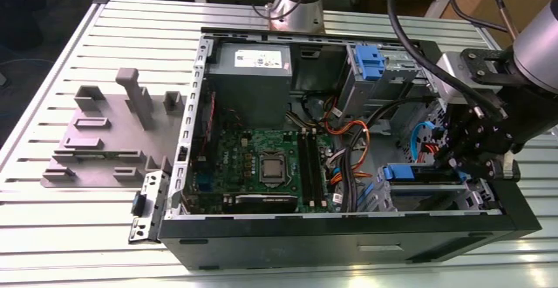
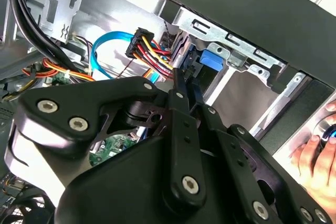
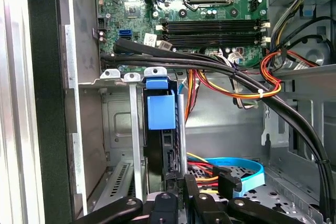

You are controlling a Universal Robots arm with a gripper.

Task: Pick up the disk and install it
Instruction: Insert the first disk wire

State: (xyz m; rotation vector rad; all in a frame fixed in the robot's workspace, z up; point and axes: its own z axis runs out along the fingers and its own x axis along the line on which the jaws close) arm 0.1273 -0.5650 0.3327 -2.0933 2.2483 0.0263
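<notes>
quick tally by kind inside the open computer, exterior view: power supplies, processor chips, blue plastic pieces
power supply: 1
processor chip: 1
blue plastic pieces: 2, the latch and the disk's frame
total: 4

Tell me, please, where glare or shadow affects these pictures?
In the exterior view, glare whitens the ribbed table near the bottom edge; in the first wrist view, the disk sits dark beneath its blue carrier tab; in the second wrist view, the case wall is in shadow.

a workshop or lab: an open computer case [image 1: 349,236] on a slatted metal bench [image 1: 70,236].
</notes>
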